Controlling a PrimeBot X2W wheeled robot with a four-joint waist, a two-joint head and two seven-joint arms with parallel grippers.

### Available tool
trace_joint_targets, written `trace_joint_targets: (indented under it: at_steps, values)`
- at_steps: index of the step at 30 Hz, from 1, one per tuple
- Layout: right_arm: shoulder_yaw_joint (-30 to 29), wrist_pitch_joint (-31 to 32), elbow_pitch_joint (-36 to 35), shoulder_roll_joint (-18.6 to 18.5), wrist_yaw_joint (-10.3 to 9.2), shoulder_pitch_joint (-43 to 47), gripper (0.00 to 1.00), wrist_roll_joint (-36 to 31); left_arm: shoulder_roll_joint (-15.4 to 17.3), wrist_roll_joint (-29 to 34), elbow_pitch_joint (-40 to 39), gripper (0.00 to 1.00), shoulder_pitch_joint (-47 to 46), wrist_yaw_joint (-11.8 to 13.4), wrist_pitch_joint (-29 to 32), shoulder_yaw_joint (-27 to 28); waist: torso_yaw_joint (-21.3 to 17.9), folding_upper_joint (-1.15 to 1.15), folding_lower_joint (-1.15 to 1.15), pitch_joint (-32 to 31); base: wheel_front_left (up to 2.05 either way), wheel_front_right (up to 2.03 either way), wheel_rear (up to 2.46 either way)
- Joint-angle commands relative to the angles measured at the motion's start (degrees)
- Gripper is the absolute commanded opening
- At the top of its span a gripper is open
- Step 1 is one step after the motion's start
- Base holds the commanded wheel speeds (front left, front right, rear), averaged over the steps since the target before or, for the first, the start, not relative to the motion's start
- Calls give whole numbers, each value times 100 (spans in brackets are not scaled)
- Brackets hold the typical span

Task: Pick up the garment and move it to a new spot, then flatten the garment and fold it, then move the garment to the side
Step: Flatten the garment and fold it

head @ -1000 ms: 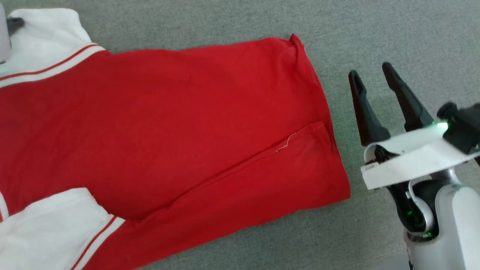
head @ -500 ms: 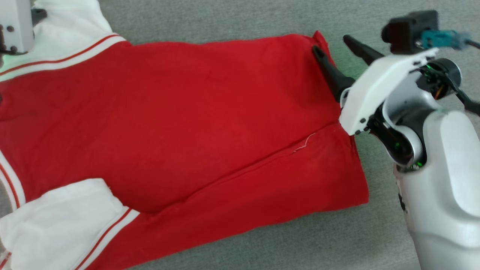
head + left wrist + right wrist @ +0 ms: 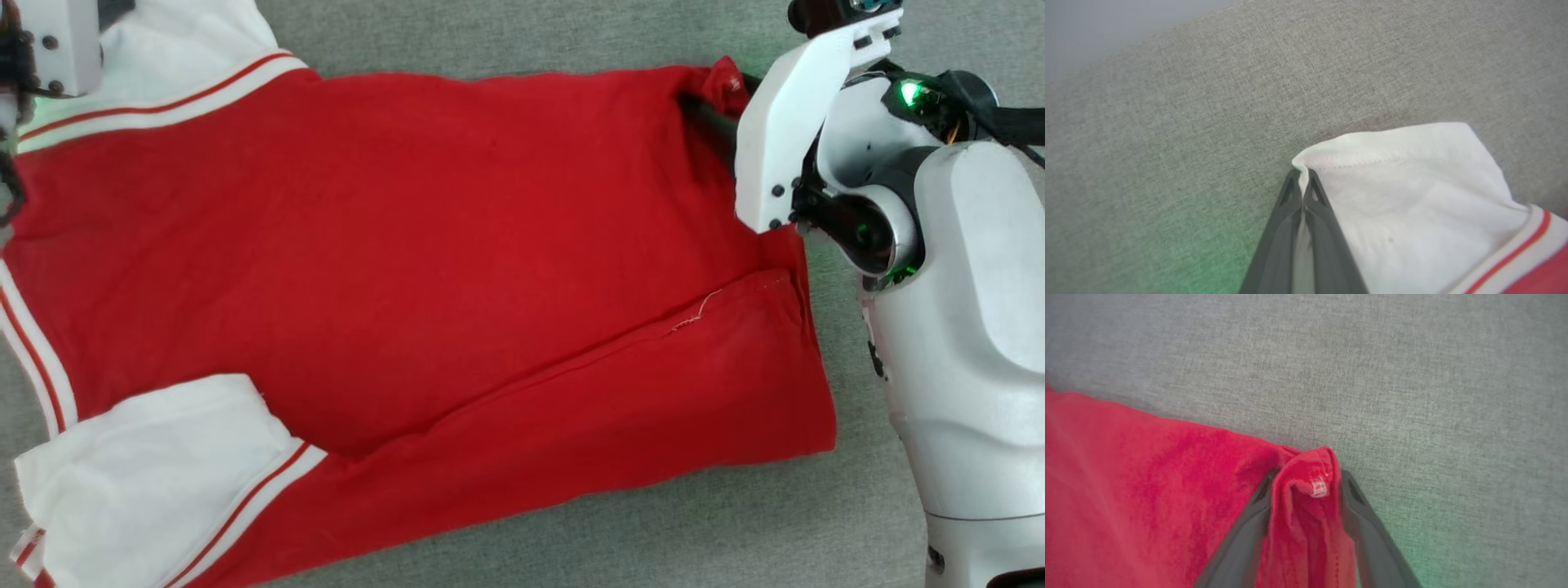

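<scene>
Two grippers are at the far edge of the garment (image 3: 457, 269), one at each end. It is a red jersey spread lengthwise from left to right on a grey woven surface (image 3: 506, 41), mostly flat, with a long fold running along its near side. A seam with a loose white thread (image 3: 694, 314) sits towards the right end. The white sleeves are at the left: one folded in at the near left corner and the other at the far left, each bordered by white-and-red striped trim (image 3: 163, 106). The left gripper (image 3: 1301, 175) is clenched, its two dark fingers pressed together on the pointed tip of the far-left white sleeve, a sliver of cloth pinched between them. The right gripper (image 3: 1308, 477) is at the far right corner, its fingers spread apart on either side of a bunched red fold that carries a small white tag (image 3: 1318, 488). The cloth fills the gap between them, and they have not clamped it. The pale right arm (image 3: 963, 327) reaches in from the right.
</scene>
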Motion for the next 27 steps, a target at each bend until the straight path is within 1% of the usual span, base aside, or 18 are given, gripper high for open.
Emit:
trace_joint_targets:
  at_steps: [1,6,10,16,21,24,25,26,27]
  values:
    - [50,98,208,33,-10,76,0,10,-78,-22,33,0,224,-11,12,-180,38,0,0,3,0,0,0]
    - [-83,68,196,-7,-10,73,0,4,-71,26,-122,0,104,-12,-125,-299,141,0,0,-124,0,0,0]
    - [-168,-59,39,-106,-10,129,0,59,-42,-7,-290,0,-45,-12,-177,-369,263,0,0,-314,0,0,0]
    - [-268,-143,-343,-388,-10,388,0,234,48,-70,-677,0,-153,-12,-161,-465,538,0,0,-686,0,0,0]
    - [-378,-96,-797,-630,-10,769,0,394,266,13,-1162,0,-86,-12,-144,-554,746,0,0,-1025,0,0,0]
    - [-465,-13,-1113,-770,-10,1083,0,475,474,75,-1527,0,95,-12,-88,-608,869,0,0,-1227,0,0,0]
    - [-500,31,-1219,-823,-10,1193,0,500,551,80,-1665,0,148,9,-80,-611,907,0,0,-1289,0,0,0]
    - [-500,31,-1219,-823,-10,1193,0,500,551,80,-1665,0,148,9,-80,-611,907,0,0,-1289,0,0,0]
    - [-531,77,-1332,-875,-10,1306,0,513,635,60,-1838,0,210,61,-65,-616,942,0,0,-1350,0,0,0]
